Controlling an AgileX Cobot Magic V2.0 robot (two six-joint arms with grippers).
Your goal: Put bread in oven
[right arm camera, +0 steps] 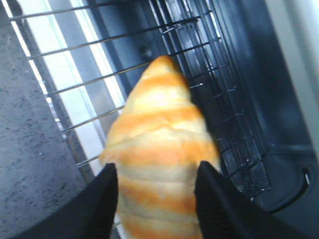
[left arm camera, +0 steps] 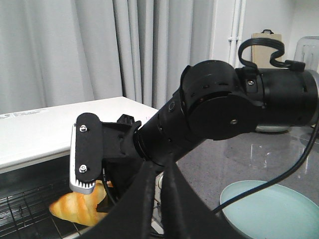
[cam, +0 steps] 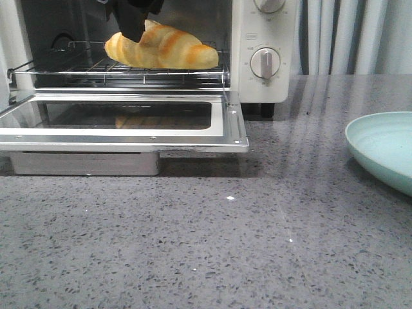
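Right gripper [right arm camera: 155,199] clamps bread [cam: 161,46], lengthwise across oven [cam: 257,38] rack.

The right arm reaches forward and down from above into the far left of the scene, its black wrist bent steeply. Its gripper [cam: 136,29] points downward, and the two dark fingers [right arm camera: 107,199] stand apart on either side of the bread [right arm camera: 159,164], pressed against its flanks and clamped on it. The left arm shows its own two black fingers at the bottom of its wrist view; its wrist camera looks across at the right arm's elbow and forearm, seemingly from the near side.
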